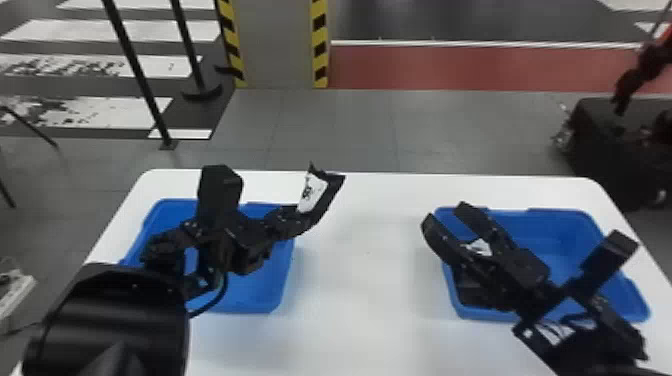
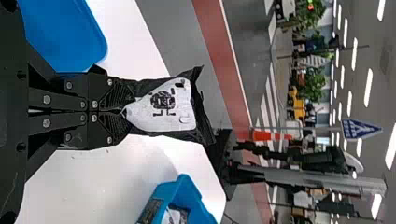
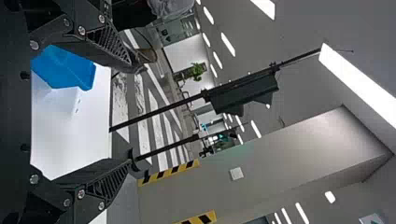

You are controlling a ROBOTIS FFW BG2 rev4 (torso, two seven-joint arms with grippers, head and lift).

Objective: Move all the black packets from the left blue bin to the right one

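above the white rounded-corner bench (image 1: 370, 310), the left gripper (image 1: 296, 218) pinches a black plastic packet with a white label (image 2: 163, 105) between the blue plastic left bin (image 1: 250, 299) and matching right bin (image 1: 570, 222), probably for a handover. its arm (image 1: 107, 320) stretches over the left bin, pointing right; the right gripper (image 1: 445, 215), spread wide, angles inward over the right bin, where another packet (image 2: 180, 215) lies.
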